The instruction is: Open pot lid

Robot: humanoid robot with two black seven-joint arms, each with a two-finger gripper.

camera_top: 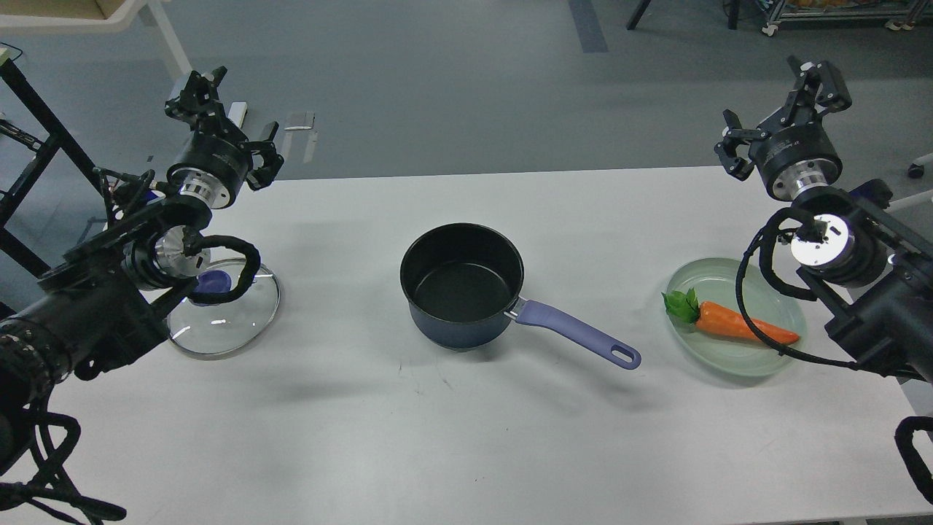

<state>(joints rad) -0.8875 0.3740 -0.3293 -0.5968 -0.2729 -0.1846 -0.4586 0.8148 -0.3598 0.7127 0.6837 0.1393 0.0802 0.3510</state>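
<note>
A dark blue pot (461,286) with a purple handle (576,335) stands uncovered in the middle of the white table (466,437). Its glass lid (237,317) with a blue knob (213,279) lies flat on the table to the left, partly hidden by my left arm. My left gripper (229,117) is raised above the table's back left edge, behind the lid, open and empty. My right gripper (776,109) is raised above the back right edge, open and empty.
A pale green plate (776,295) holding an orange carrot (743,328) sits at the right, under my right arm. A white table leg (171,36) stands on the floor at back left.
</note>
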